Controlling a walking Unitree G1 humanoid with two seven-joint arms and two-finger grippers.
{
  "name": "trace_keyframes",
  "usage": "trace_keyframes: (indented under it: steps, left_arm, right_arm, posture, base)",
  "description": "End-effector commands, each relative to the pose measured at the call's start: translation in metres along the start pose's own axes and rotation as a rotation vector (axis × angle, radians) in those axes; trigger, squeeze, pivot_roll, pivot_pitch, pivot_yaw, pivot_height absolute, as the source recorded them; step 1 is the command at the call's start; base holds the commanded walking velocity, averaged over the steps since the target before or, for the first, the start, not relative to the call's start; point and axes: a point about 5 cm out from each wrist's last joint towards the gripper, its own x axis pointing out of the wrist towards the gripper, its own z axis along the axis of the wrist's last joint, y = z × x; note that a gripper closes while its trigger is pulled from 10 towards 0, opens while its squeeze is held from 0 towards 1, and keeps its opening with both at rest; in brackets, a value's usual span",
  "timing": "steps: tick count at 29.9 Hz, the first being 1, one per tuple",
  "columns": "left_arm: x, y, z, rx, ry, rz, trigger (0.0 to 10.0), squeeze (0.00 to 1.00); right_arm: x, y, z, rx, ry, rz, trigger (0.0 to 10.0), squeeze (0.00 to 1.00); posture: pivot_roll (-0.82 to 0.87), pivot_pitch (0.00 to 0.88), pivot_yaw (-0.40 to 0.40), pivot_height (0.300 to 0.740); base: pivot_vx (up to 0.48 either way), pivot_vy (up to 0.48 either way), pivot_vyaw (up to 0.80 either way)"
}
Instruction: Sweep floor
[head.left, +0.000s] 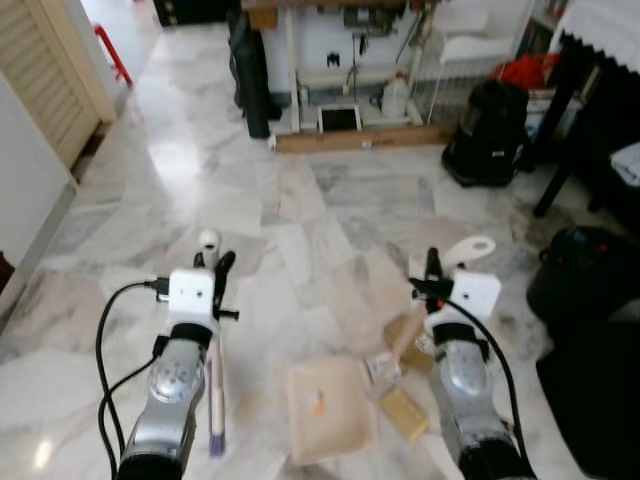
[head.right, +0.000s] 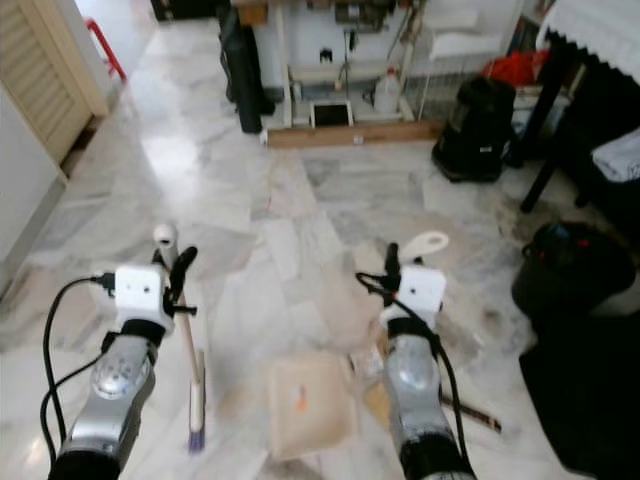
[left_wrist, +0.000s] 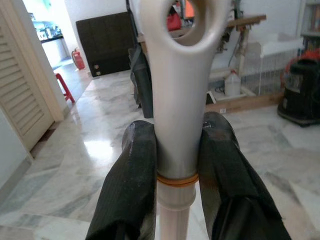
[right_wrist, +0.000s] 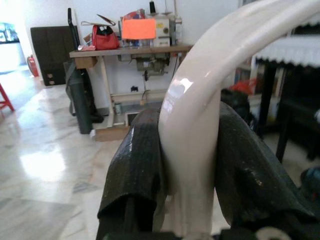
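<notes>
Pincers both grip near handle tops: left pincer (left_wrist: 177, 165) pinches the broom (head.left: 215, 385), right pincer (right_wrist: 192, 155) the dustpan (head.left: 328, 408) on the floor (head.left: 200, 190). Both look light, stiff, slippery plastic.

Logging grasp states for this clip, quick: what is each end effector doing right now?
Left end effector: shut on the broom handle.
Right end effector: shut on the dustpan handle.
</notes>
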Motion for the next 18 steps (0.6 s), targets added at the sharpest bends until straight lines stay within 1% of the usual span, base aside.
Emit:
trace_keyframes:
  steps: [1, 18]
  left_arm:
    - [0.0019, 0.005, 0.0054, 0.008, -0.026, 0.009, 10.0, 0.0]
    - [-0.0009, 0.0039, 0.0042, 0.001, -0.022, 0.014, 10.0, 0.0]
  right_arm:
    - [0.0047, 0.0104, 0.0101, 0.027, -0.05, 0.016, 10.0, 0.0]
    - [0.0034, 0.0104, 0.0099, 0.025, -0.05, 0.024, 10.0, 0.0]
  posture:
    - [0.0, 0.066, 0.014, 0.74]
    - [0.0, 0.079, 0.008, 0.74]
  base:
    - [0.285, 0.0, 0.0]
    - [0.291, 0.0, 0.0]
